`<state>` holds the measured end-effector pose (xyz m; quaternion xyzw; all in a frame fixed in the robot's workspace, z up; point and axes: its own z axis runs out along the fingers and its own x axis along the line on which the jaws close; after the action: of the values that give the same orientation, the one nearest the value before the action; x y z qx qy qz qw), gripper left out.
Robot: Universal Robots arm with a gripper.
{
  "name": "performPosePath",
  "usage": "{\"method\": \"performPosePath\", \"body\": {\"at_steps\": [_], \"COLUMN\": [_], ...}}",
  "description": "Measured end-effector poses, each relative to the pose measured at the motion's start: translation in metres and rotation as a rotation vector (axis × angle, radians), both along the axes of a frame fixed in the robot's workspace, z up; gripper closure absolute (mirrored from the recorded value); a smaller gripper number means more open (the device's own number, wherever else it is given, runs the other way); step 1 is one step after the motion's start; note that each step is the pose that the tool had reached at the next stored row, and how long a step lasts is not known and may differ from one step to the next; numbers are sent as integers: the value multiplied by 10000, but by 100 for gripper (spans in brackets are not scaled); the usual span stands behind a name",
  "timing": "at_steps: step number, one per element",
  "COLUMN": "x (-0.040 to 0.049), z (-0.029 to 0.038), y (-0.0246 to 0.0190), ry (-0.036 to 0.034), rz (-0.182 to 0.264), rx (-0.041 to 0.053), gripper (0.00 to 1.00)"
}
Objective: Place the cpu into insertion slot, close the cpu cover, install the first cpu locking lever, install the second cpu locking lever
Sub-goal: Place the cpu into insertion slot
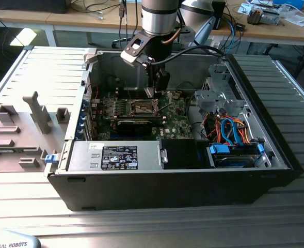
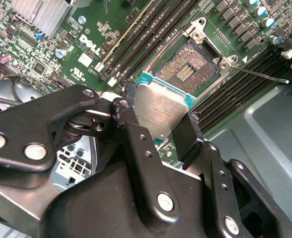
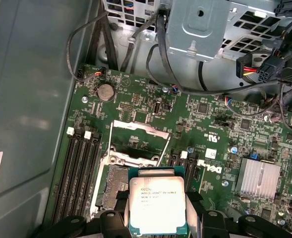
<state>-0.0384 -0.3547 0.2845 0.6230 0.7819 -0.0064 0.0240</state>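
Even bright light, soft shadows in the case (image 1: 141,191) — mild sheen (cpu (image 3: 157,206) top)

- The exterior view stands high and well back, facing down into the open computer case (image 1: 193,191). The arm (image 1: 159,20) enters at twelve o'clock, and a grey fixture tray (image 1: 38,82) lies at nine o'clock.
- The first wrist view looks steeply down from close over the green board (image 3: 210,124).
- The second wrist view sits even closer, looking slantwise past the gripper (image 2: 160,111).
- Both wrist views share the chip (image 3: 157,206) and the socket (image 2: 190,69); the exterior view has that socket near its centre.
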Motion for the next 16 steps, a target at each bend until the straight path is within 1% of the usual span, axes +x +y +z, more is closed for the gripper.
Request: {"method": "performPosePath", "body": {"at_steps": [16], "x": [0], "z": [0], "y": [0], "ry": [0], "rz": [-181], "rx": [-1], "gripper": [46]}}
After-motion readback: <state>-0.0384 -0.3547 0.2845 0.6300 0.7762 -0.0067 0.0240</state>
